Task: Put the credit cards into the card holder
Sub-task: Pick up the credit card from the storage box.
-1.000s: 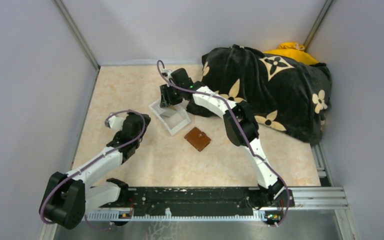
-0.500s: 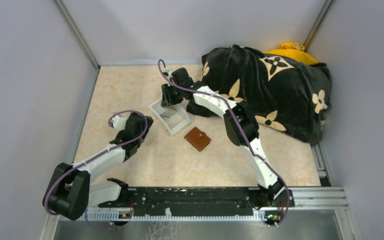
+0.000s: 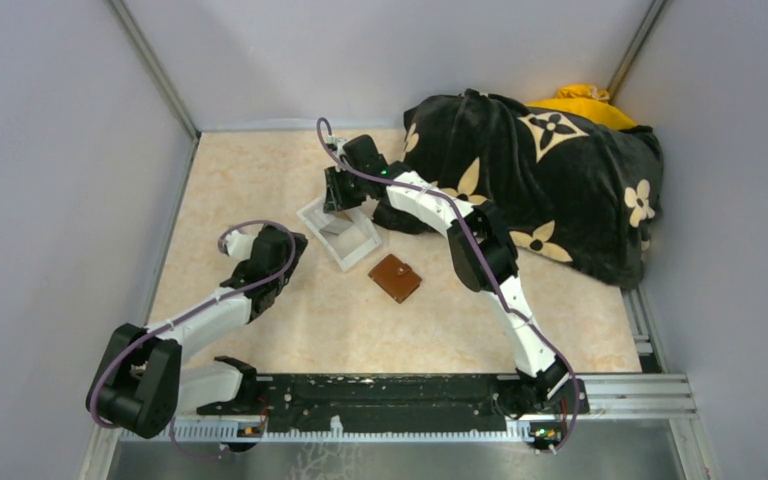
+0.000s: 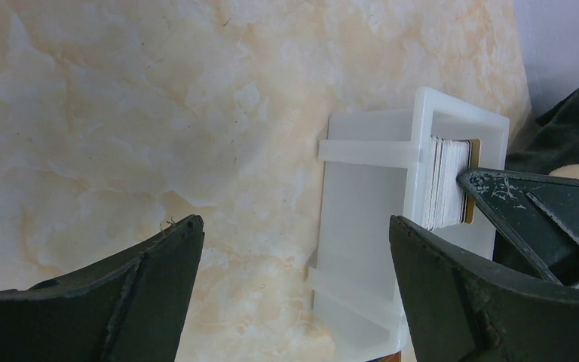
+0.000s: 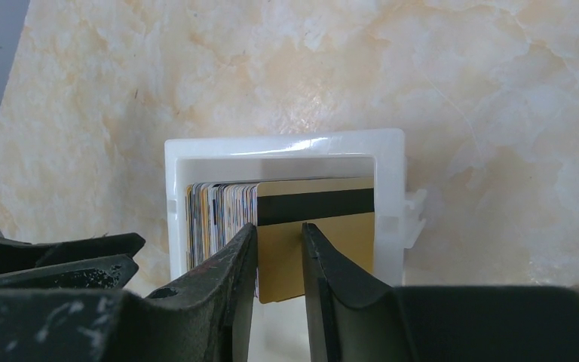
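Reaching down over the 11 o'clock end of the white tray (image 3: pixel 358 252), the right gripper (image 5: pixel 279 230) is narrow. We see a slim gap between its fingers (image 5: pixel 234 286) and nothing pinched in it. Behind that gap a gold card (image 5: pixel 350 237) with a black stripe leans at the front of the credit cards (image 5: pixel 219 207). The cards stand on edge, packed in that end compartment. The card holder (image 3: pixel 395 277) lies shut and flat on the marble table (image 3: pixel 260 180), at 5 o'clock from the tray, near it but apart. The left gripper (image 4: pixel 294 222) is spread wide and holds nothing, at 8 o'clock from the tray and facing it. A black flowered blanket (image 3: pixel 540 180) is heaped at 2 o'clock on the table.
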